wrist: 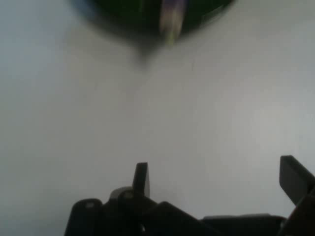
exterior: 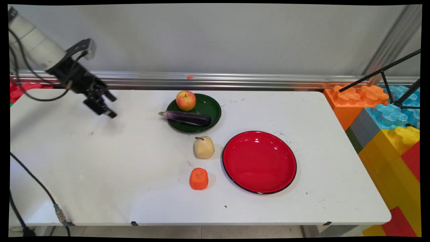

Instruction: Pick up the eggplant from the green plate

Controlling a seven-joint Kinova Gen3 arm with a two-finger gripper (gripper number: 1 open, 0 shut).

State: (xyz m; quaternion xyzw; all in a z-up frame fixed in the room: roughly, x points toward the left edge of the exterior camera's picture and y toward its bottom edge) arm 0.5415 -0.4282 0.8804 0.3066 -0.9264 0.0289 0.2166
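The table (exterior: 100,174) takes up most of the main view, white and scuffed. To its right stands a stack of big toy blocks (exterior: 386,134) in orange, blue and yellow, with a black tripod (exterior: 386,72) over them. On the table the red plate (exterior: 259,162) is the largest dish and holds nothing. The green plate (exterior: 211,107), further back, carries an apple (exterior: 185,100) and an eggplant (exterior: 188,117) whose stem end pokes over the rim on the left. A pear (exterior: 204,147) stands between the two plates, just beside the red one, and an orange piece (exterior: 199,178) (a carrot stub, perhaps) sits nearer the front.

The gripper (exterior: 109,107) hangs above the table's back left part, well apart from every item; the eggplant is the nearest thing to it. It grips nothing, and nothing looks disturbed.

The hand view adds what the main one barely shows: the two fingers (wrist: 141,178) stand wide apart with bare table between them, and at the top edge lie the green plate's (wrist: 206,12) dark rim and the eggplant's (wrist: 171,19) stem, straight ahead. The pear, the red plate and the apple fall outside it.
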